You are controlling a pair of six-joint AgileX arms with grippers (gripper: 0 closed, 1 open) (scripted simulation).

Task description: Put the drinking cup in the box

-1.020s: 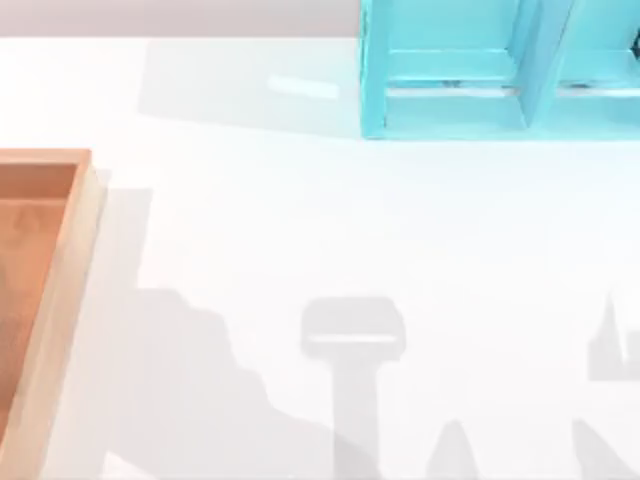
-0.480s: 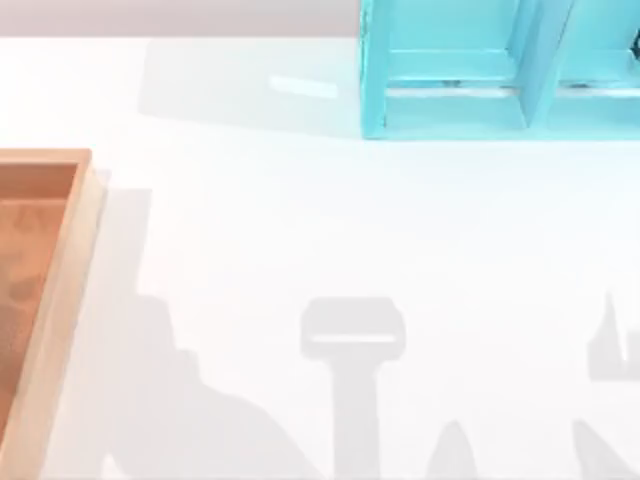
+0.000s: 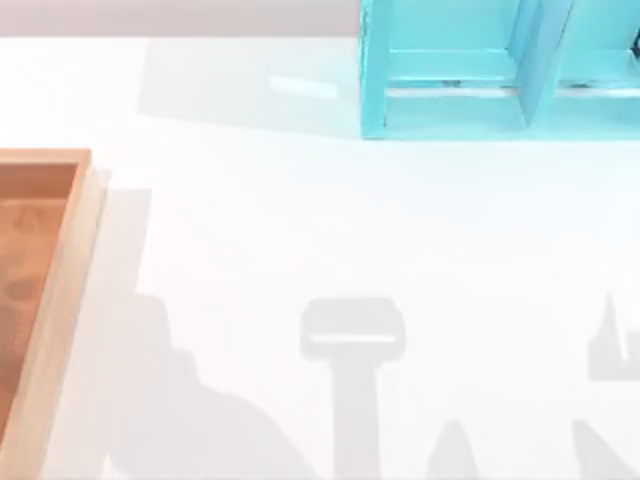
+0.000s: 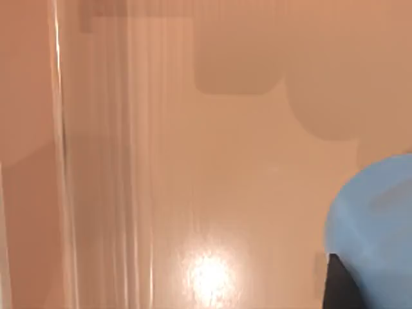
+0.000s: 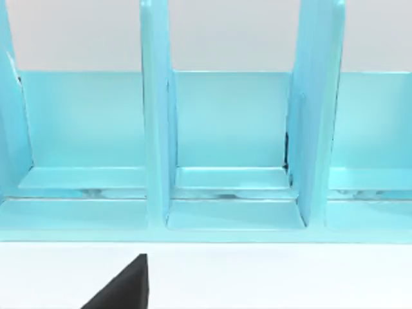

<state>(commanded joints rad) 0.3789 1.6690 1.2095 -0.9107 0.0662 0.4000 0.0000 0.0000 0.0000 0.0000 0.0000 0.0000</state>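
Blue fills the corner of the left wrist view: the cup [image 4: 376, 225] sits right up against the left jaws, a dark finger [image 4: 340, 286] pressed to its side, so by my reading it is held there, though the grip itself is too cropped to confirm. Past the cup lies the orange-brown floor of the box [image 4: 193, 161], so the cup hangs over the box interior, axis roughly upright, and the coming move should be a short lowering and release. From above, the box [image 3: 62, 300] lies at nine o'clock on the white tabletop [image 3: 350, 220]. The right arm idles facing the cyan shelf [image 5: 225, 187] at one o'clock, one dark fingertip [image 5: 125, 286] showing; I cannot tell how its jaws stand.
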